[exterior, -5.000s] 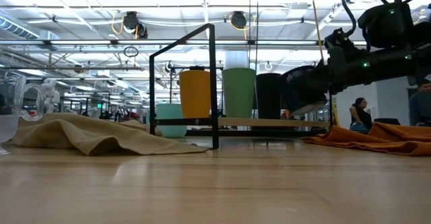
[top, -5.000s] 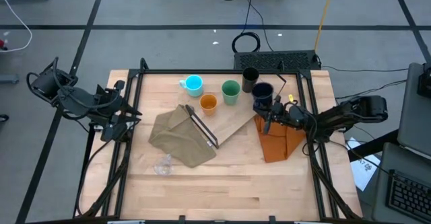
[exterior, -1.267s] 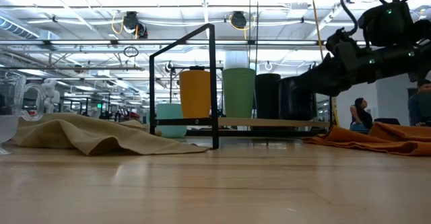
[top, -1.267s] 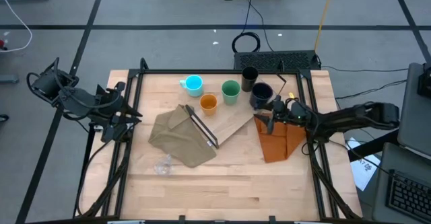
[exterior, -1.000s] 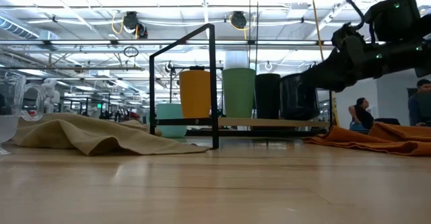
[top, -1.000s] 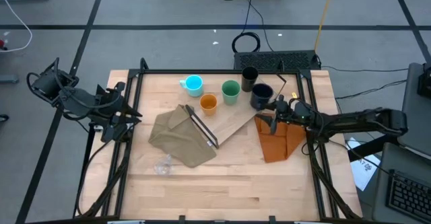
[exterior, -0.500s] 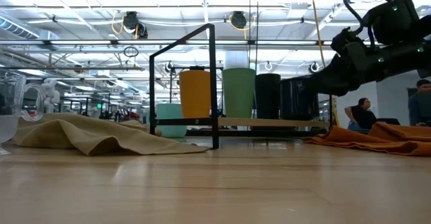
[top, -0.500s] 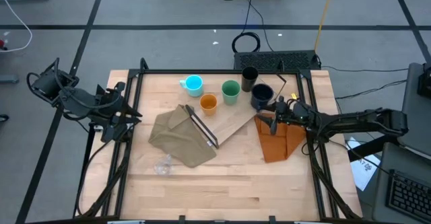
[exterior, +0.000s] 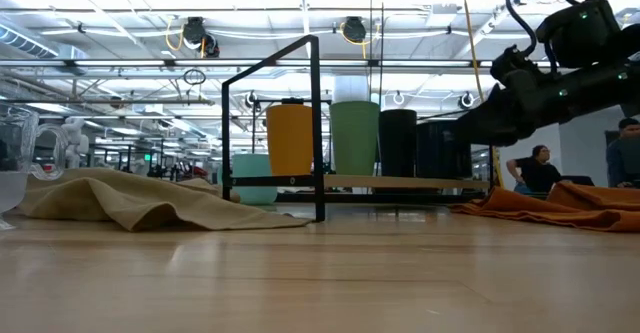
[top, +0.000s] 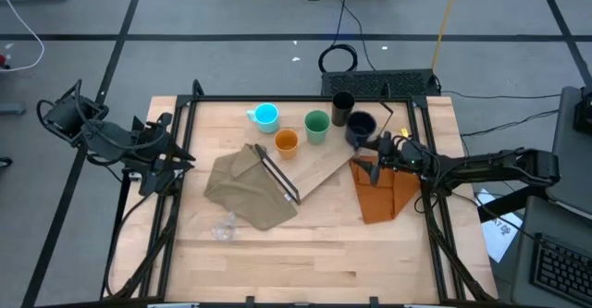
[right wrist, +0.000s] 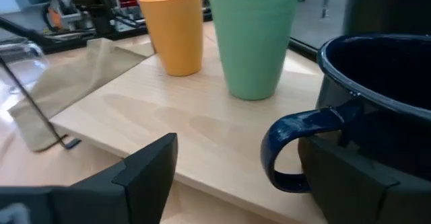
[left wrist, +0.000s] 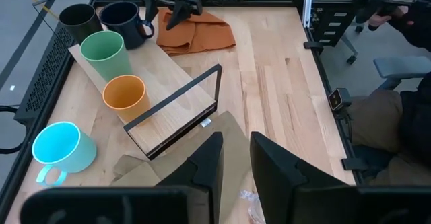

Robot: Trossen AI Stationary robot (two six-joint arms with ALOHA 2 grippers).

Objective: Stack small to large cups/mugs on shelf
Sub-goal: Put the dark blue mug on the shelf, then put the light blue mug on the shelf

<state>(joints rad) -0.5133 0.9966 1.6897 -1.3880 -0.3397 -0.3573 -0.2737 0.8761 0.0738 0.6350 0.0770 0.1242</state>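
The pale shelf [top: 319,165] lies slantwise at mid-table, its black frame [top: 278,178] at the near-left end. On it stand in a row the orange cup [top: 286,141], green cup [top: 316,126], black tumbler [top: 343,107] and navy mug [top: 360,129]. The cyan mug [top: 265,116] stands on the table beyond it. The clear cup [top: 223,227] sits near the olive cloth. My right gripper [right wrist: 239,160] is open, its fingers on either side of the navy mug's handle [right wrist: 289,143]. My left gripper [top: 176,165] waits at the table's left edge, open, with nothing between its fingers.
An olive cloth [top: 245,188] lies on the table by the shelf's near-left end. An orange cloth [top: 384,192] lies under my right arm. Black rails [top: 185,141] border the table's sides. Bare wood [top: 314,252] fills the near half. A person [exterior: 530,168] sits beyond the table.
My right gripper has sunk a little at the navy mug. The mug stands upright on the shelf's right end beside the black tumbler.
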